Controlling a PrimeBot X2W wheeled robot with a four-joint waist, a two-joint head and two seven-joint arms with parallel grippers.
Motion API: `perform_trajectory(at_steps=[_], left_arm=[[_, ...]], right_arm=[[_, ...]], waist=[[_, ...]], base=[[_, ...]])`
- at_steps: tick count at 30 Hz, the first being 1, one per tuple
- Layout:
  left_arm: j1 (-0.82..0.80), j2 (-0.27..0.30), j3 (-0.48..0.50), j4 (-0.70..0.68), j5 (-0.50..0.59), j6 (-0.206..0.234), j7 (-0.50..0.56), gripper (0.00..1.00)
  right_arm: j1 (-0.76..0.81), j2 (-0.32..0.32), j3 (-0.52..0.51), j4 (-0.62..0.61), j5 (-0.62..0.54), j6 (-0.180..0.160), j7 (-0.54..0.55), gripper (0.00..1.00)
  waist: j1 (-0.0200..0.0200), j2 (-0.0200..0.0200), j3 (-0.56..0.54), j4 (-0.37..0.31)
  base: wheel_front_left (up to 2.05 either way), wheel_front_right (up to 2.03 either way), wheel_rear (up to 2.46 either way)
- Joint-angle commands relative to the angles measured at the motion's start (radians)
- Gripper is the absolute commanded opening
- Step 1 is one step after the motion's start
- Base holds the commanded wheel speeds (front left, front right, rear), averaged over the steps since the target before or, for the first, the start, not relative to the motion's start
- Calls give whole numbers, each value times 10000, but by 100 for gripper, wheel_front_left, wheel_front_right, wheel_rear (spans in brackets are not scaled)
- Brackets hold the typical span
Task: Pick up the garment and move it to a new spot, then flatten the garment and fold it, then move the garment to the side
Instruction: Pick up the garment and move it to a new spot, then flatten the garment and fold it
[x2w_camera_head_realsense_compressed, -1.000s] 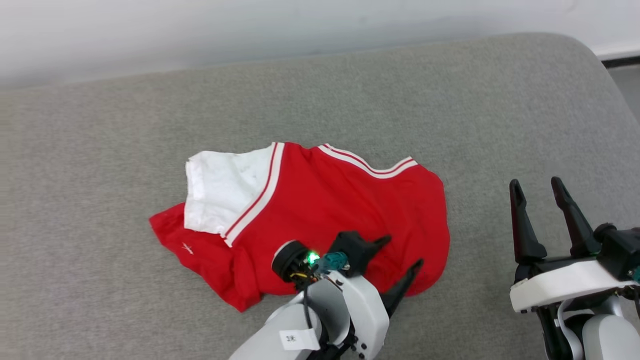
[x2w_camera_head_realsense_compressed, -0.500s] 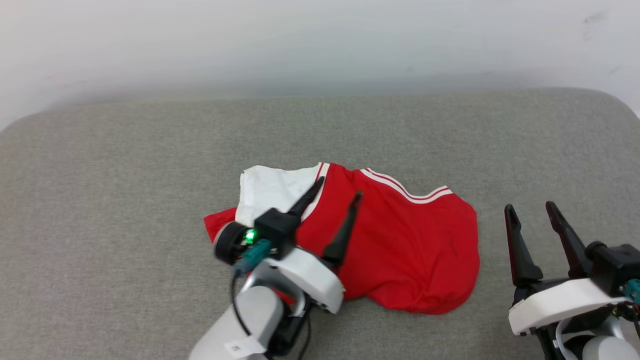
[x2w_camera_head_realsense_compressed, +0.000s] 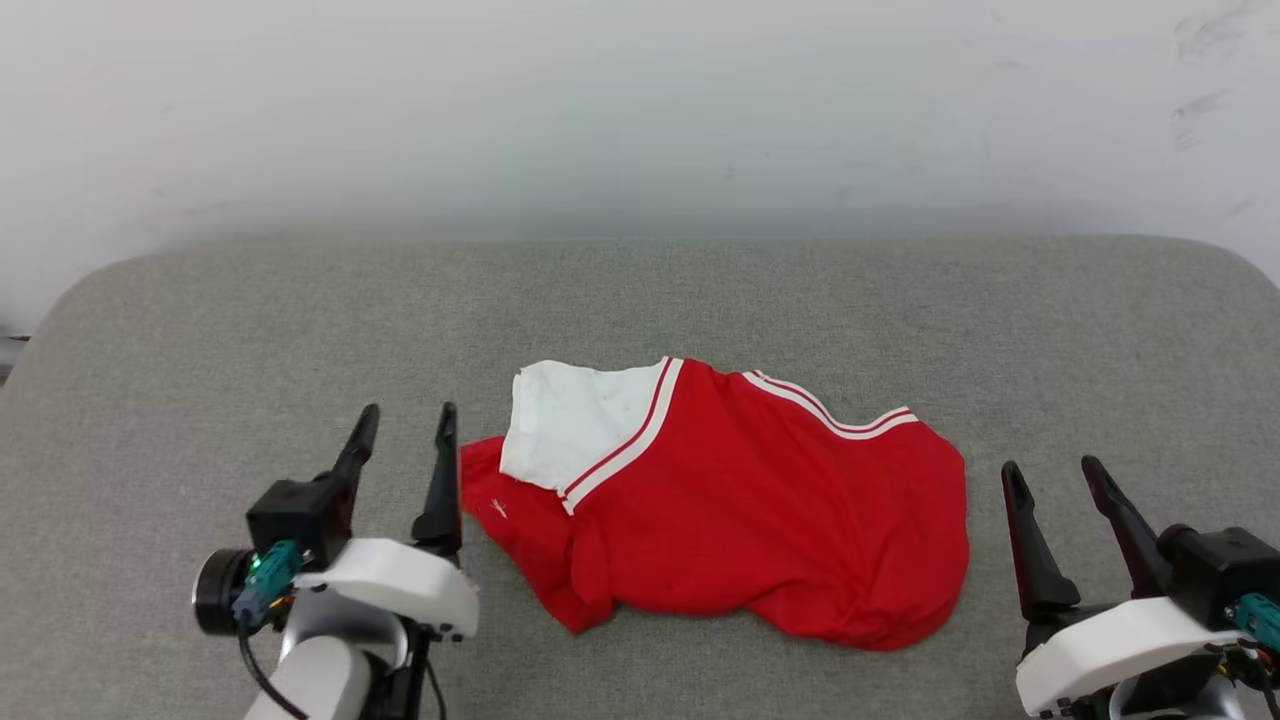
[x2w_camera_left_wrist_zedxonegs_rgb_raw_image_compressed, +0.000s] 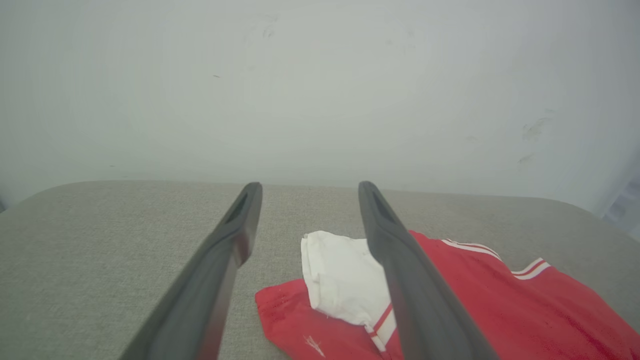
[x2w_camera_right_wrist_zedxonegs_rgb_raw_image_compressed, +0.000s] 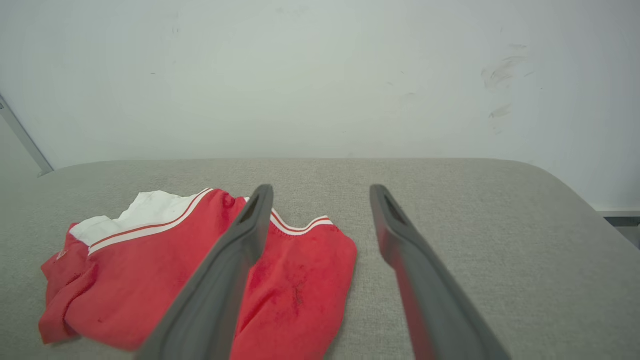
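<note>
Shirt (x2w_camera_head_realsense_compressed: 740, 530) lies rumpled at the middle of the gray surface (x2w_camera_head_realsense_compressed: 700, 300), flanked by two claws. Left claw (x2w_camera_head_realsense_compressed: 410, 410), released and empty, stands just beside its red left edge; a white sleeve, striped trim and a bunched red body follow; right claw (x2w_camera_head_realsense_compressed: 1050, 466), likewise released, stands near the right edge.
</note>
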Motion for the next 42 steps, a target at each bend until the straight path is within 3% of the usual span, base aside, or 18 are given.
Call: perform_trajectory(at_steps=[1, 12, 33, 42], left_arm=[[375, 200, 216, -82, -82, 87, -47, 100], [1661, 831, 549, -667, -248, 331, 179, 100], [1682, 882, 381, -751, -474, 348, 488, 100], [691, 939, -131, -101, -594, 153, 2211, 100]], right_arm=[[195, 14, -11, -28, 35, -7, 48, 100], [657, 14, -57, -123, 108, -7, 160, 100], [722, 14, -55, -378, 82, -7, 321, 100], [505, 14, 44, -449, 110, -7, 369, 100]], waist=[[1, 0, -150, 18], [1, 0, -502, 19], [1, 0, -645, 65], [1, 0, -312, -16]], base=[[0, 0, 0], [0, 0, 0], [0, 0, 0], [0, 0, 0]])
